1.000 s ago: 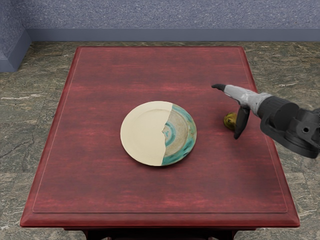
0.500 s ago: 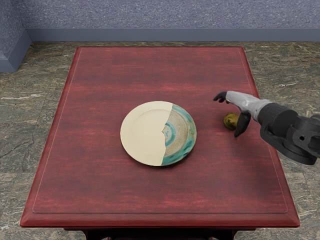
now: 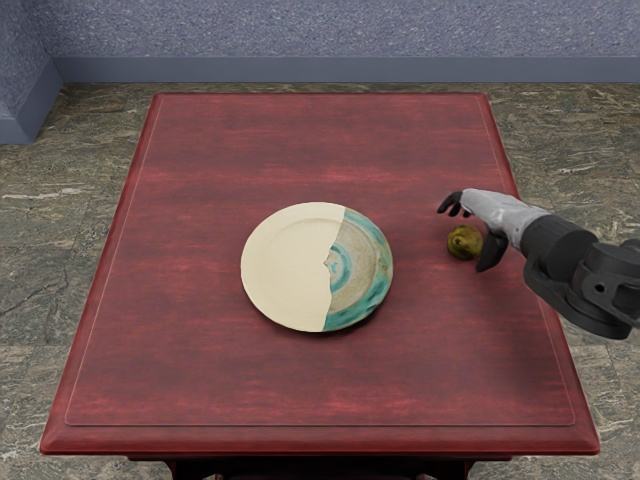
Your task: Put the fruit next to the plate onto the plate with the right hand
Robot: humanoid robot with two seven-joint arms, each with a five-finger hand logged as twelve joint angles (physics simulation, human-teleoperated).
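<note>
A small olive-green fruit (image 3: 462, 242) lies on the red table, to the right of the plate (image 3: 290, 266). The plate is round, cream on its left part and teal-patterned on its right. My right hand (image 3: 472, 228) comes in from the right edge and hovers just over the fruit. Its fingers are spread: the dark fingertips (image 3: 451, 205) reach past the fruit on the far side and the thumb points down on the near right side. Nothing is held. The left arm does not show.
The red wooden table (image 3: 200, 380) stands on a stone floor, and its right edge runs a short way to the right of the fruit. My dark forearm (image 3: 585, 280) hangs over the table's right edge.
My right hand has dropped lower and pulled in toward the fruit, from above and beyond it to right around it. The fruit and the plate have stayed where they were.
</note>
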